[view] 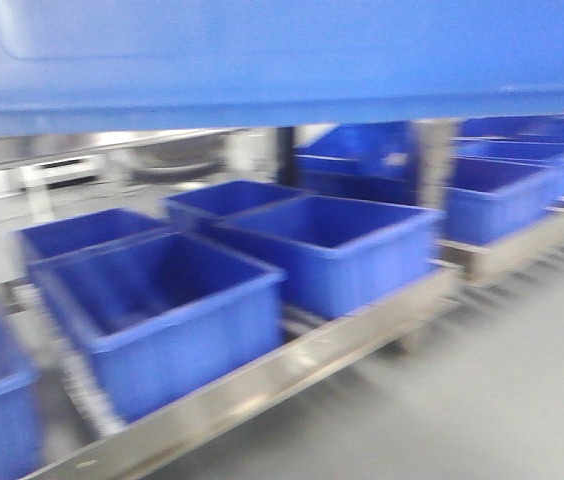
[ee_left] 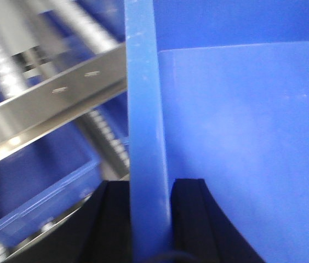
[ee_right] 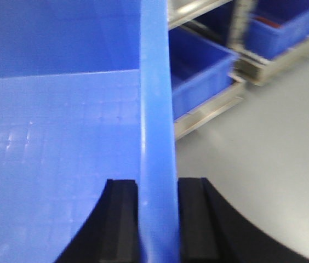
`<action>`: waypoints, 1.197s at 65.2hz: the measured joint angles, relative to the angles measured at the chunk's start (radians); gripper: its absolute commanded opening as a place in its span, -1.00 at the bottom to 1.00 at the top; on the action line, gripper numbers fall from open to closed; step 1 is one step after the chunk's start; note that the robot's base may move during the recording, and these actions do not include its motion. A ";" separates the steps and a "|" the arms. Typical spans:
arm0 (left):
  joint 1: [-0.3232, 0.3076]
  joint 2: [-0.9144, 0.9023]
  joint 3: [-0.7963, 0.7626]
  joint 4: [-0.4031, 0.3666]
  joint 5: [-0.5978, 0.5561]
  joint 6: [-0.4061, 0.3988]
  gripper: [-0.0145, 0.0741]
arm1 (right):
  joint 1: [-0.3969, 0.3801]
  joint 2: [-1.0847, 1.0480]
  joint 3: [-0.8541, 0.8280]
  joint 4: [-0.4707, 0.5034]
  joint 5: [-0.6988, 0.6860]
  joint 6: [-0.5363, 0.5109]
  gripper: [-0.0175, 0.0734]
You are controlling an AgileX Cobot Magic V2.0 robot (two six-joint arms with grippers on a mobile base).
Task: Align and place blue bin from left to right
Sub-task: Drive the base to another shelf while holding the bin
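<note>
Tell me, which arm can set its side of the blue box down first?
Probably left. Both grippers clamp the blue bin's rim, but the left gripper has the rack's rail and rollers beside it; the right gripper has floor.

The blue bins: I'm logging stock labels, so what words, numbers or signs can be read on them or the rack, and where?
None can be read.
The blue bin, clamped by the left gripper and right gripper, shows only bare plastic on its rim and inner wall.
The other bins on the metal rack are too blurred to tell whether any label is there.
</note>
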 measured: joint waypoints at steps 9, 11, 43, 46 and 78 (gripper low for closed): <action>0.000 0.000 0.000 0.000 0.000 0.000 -0.92 | 0.000 0.000 0.000 0.000 0.000 0.000 -0.77; 0.000 0.000 0.000 0.000 0.000 0.000 -0.92 | 0.000 0.000 0.000 0.000 0.000 0.000 -0.77; 0.000 0.000 0.000 0.000 0.000 0.000 -0.92 | 0.000 0.000 0.000 -0.002 -0.002 0.000 -0.77; 0.000 0.000 0.000 0.000 0.000 0.000 -0.92 | 0.000 0.000 0.000 -0.002 -0.002 0.000 -0.77; 0.000 0.000 0.000 0.000 0.000 0.000 -0.92 | 0.000 0.000 0.000 -0.002 -0.001 0.000 -0.77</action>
